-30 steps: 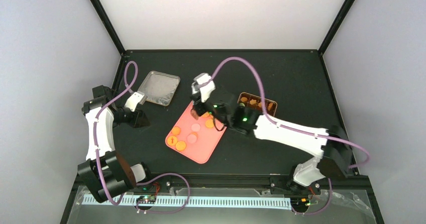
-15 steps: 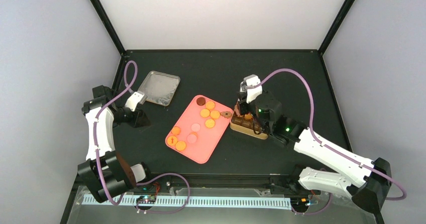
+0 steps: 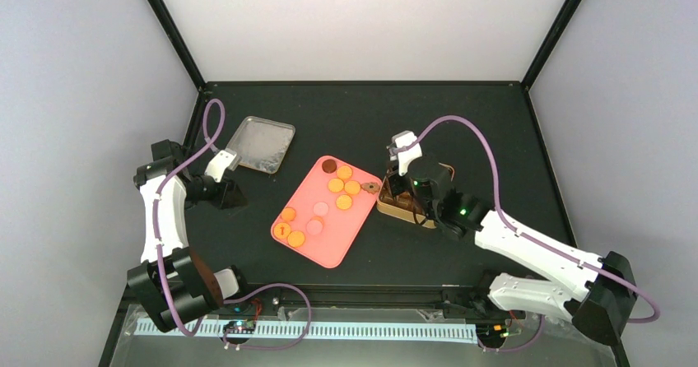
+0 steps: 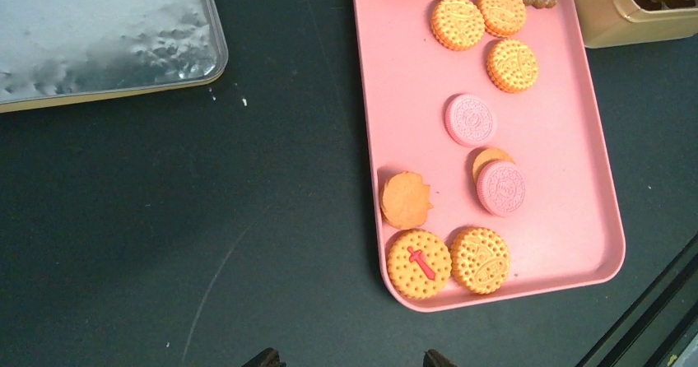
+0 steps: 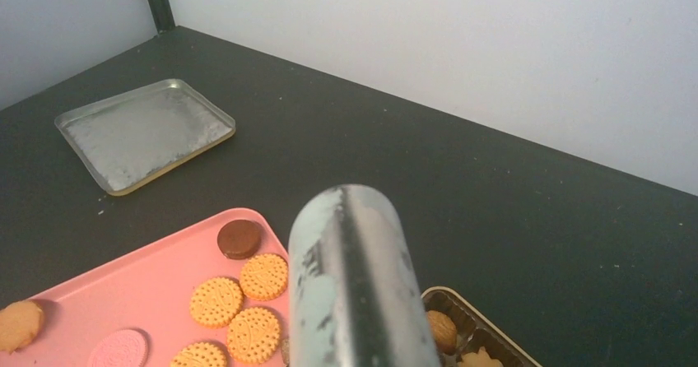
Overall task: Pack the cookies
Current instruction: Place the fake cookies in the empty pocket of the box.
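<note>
Cookies (image 4: pixel 457 23) are lying loose on the pink tray (image 4: pixel 560 137). A cluster of orange ones plus one dark brown is sitting at the far end, two pink ones mid-tray, and three more orange ones at the near end. A few others are sitting in the cups of the gold tin (image 3: pixel 403 209), which is standing just beside the tray's right edge.

Right gripper (image 3: pixel 395 190) is hanging over the tin's tray-side end. Claw state cannot be told, as only one metal finger (image 5: pixel 354 285) is showing in the wrist view.

Left gripper (image 4: pixel 347 359) is hovering over the black table (image 3: pixel 494 128) left of the tray, claw apart, nothing between.

Silver tray (image 3: pixel 261 143) is lying far left, well apart from the tin.
</note>
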